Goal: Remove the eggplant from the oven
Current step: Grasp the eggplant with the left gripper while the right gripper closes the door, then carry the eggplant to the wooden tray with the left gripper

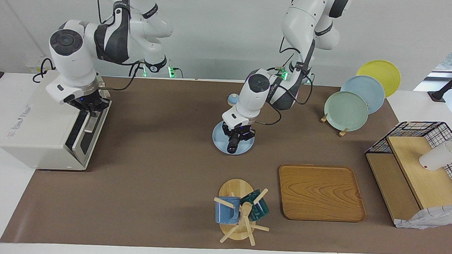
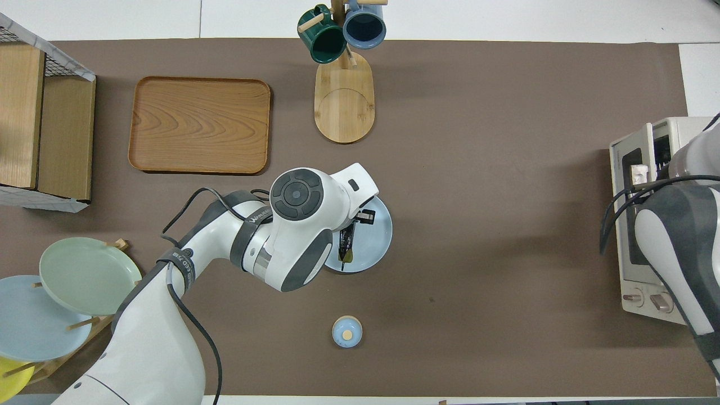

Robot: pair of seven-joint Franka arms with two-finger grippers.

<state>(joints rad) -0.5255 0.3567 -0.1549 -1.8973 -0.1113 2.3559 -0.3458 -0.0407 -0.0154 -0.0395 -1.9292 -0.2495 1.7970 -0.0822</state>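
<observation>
The cream-white oven (image 1: 39, 130) stands at the right arm's end of the table; its dark glass door is partly open, tilted out at the top. It also shows in the overhead view (image 2: 633, 270). My right gripper (image 1: 91, 111) is at the top of the door by the metal handle. My left gripper (image 1: 237, 137) is shut on the dark purple eggplant (image 1: 232, 145) and holds it roughly upright over a light blue plate (image 1: 219, 140) in the middle of the table. In the overhead view the eggplant (image 2: 345, 244) hangs with its green tip low over the plate (image 2: 374, 239).
A small blue round object (image 1: 233, 100) lies nearer to the robots than the plate. A mug tree (image 1: 237, 209) with two mugs and a wooden tray (image 1: 320, 192) lie farther out. A rack of plates (image 1: 347, 109) and a wood-and-wire shelf (image 1: 418, 177) stand at the left arm's end.
</observation>
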